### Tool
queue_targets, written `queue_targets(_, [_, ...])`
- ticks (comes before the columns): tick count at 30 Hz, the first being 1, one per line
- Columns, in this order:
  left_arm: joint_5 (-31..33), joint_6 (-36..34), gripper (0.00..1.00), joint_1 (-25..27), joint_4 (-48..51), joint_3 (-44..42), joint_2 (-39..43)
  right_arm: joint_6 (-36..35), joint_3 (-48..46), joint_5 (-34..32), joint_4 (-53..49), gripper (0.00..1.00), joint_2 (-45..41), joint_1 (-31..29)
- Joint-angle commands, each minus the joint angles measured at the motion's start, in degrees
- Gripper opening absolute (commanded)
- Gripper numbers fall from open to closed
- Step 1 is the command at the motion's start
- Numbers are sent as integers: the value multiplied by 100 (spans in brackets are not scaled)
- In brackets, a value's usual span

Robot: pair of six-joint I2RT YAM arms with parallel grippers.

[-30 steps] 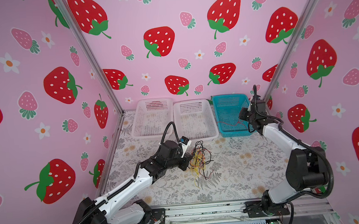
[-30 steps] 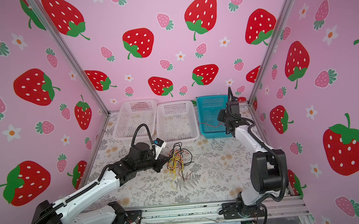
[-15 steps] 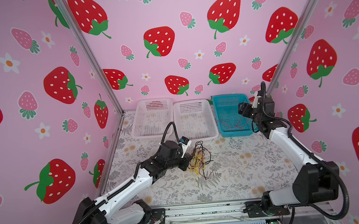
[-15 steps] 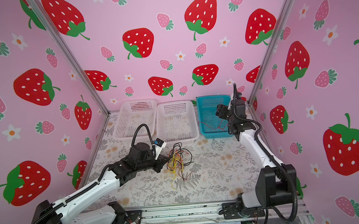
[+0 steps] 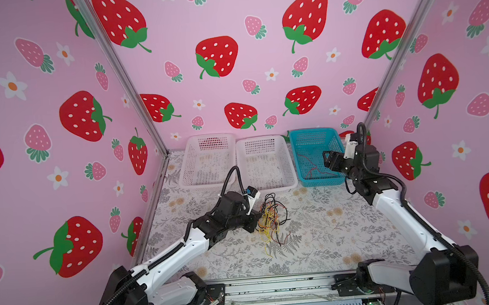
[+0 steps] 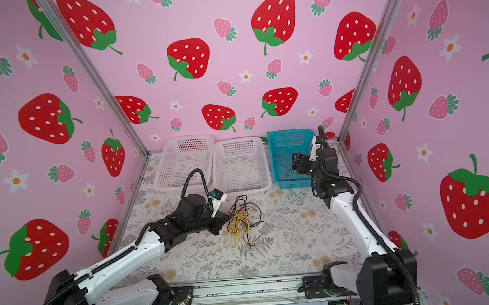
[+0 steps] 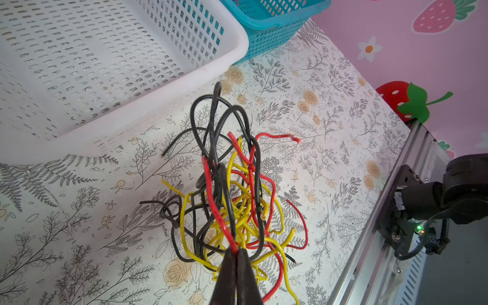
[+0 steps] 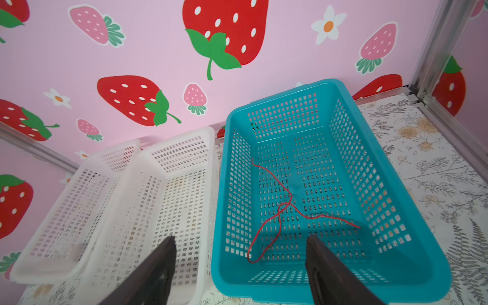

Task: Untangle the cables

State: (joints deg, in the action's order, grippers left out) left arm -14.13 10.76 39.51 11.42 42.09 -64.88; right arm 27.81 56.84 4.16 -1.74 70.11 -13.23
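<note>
Perforated glossy plastic blue basket (image 8: 390, 184)

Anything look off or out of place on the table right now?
Nothing spilled or damaged. The only mess is the cable tangle in front of the middle white basket, pinched by the shut left gripper. One red cable lies alone in the blue basket, the open right gripper close by.

Robot lab test cell: strawberry-print backdrop walls (image 5: 228, 19), aluminium frame (image 5: 129, 87), two arms (image 5: 171, 258) on a base rail (image 5: 276, 289).
</note>
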Motion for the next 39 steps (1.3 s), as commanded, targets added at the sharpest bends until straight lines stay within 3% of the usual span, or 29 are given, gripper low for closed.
queue_targets(1, [-41, 5, 0, 23, 55, 330, 2, -162, -179, 34, -269, 78, 200, -21])
queue_targets(8, [32, -33, 0, 46, 83, 276, 131, -53, -431, 496, -74, 76, 279, -267])
queue_targets(20, [110, 254, 0, 51, 176, 413, 72, -102, -2182, 1739, 923, 73, -1551, -2164])
queue_targets(27, [70, 339, 0, 51, 89, 396, 79, 261, -3213, 1570, 1690, 65, -2225, -3258])
queue_targets(35, [-44, 337, 0, 40, 56, 375, 52, 403, -3281, 880, 2485, 52, -1191, -4088])
queue_targets(39, [-120, 325, 0, 40, 10, 342, 103, 447, -3049, 351, 2566, 40, -632, -4263])
